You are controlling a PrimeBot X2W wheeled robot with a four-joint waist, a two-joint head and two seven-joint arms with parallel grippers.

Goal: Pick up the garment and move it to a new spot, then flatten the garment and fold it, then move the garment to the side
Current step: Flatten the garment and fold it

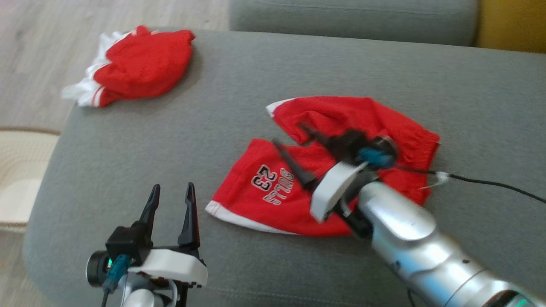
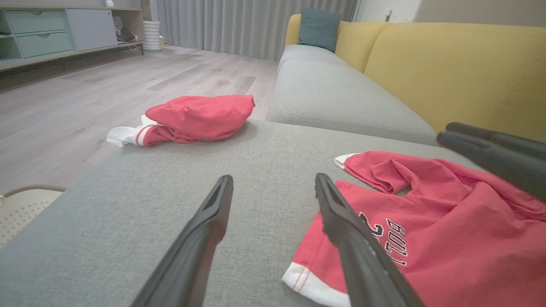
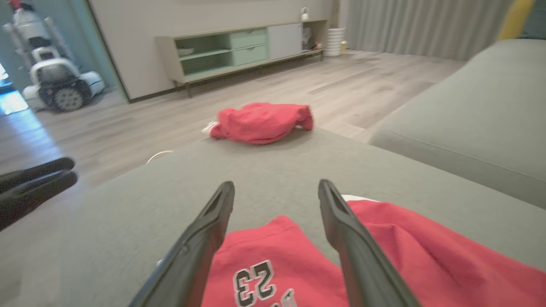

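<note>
At the centre right of the head view, the red shorts point(image 1: 367, 115) lie on the grey sofa cushion point(image 1: 239, 85), mostly spread out, with the upper leg rumpled and folded over on itself. The "BULLS 23" print point(image 1: 273, 183) reads upside down there, and a white-trimmed hem runs along the lower left edge of the cloth.

The right gripper point(image 1: 286, 134) reaches in from the lower right on its silver forearm point(image 1: 409, 238), blurred, over the middle of the shorts. In the right wrist view its fingers point(image 3: 204, 230) are spread apart with nothing between them, the number 23 showing low between them; whether the tips touch the cloth I cannot tell. A black cable point(image 1: 490, 183) trails off to the right edge.

The left gripper point(image 1: 173, 187) sits at the lower left of the head view, above bare cushion just left of the hem, its two fingers spread and empty. In the left wrist view the shorts point(image 2: 448, 230) fill the lower right.

At the upper left of the head view a crumpled red garment point(image 1: 145, 64) with white trim lies on the cushion's far corner, well apart from the shorts, beside the wooden floor point(image 1: 47, 47). A yellow sofa back point(image 2: 460, 68) stands at the upper right of the left wrist view
</note>
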